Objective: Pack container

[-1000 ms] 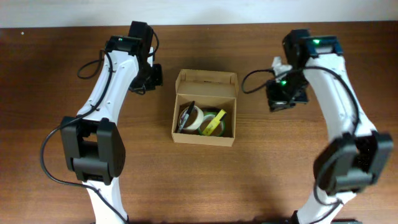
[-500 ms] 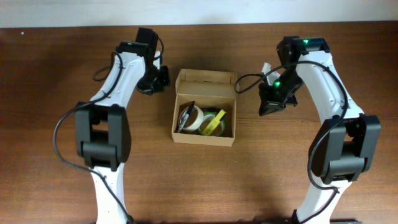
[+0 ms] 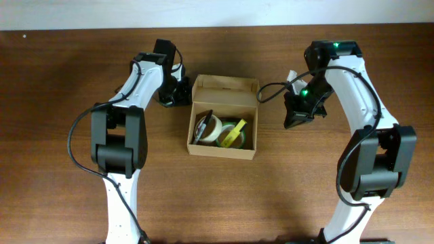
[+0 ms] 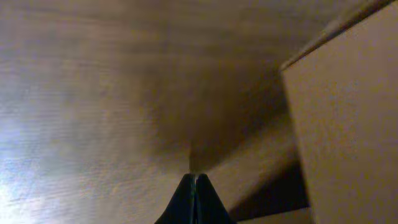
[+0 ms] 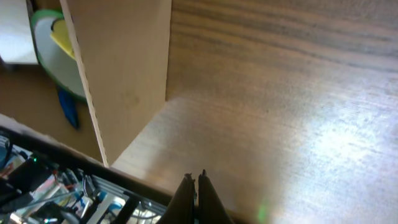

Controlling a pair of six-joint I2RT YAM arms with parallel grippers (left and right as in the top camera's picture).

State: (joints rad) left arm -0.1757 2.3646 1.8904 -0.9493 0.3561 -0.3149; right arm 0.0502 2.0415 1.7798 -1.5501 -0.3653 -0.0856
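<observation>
A small rectangular tan-brown cardboard box [image 3: 223, 151] sits in the middle of the dark brown wooden worktop [image 3: 61, 81], its hinged flap folded open at the far side. Inside lie a cream tape roll [image 3: 211, 130] and a yellow-green roll [image 3: 234, 135]. The left claw [image 3: 178, 97] is just beside the box's far-left corner. The right claw [image 3: 293, 118] stands near the box's right side, apart from it.

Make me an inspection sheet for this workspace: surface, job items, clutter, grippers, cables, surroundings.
Surface: brown wooden table, wood grain visible.
Job's things: cardboard container at centre, flap lid open, holding a white tape roll and a yellow-green roll.
Clutter: nothing seen.
Grippers: left gripper shut, empty, beside the container's left wall; right gripper shut, empty, to the container's right.
Cables: black cables loop along both arms.
Surroundings: pale wall beyond the table's far edge.
</observation>
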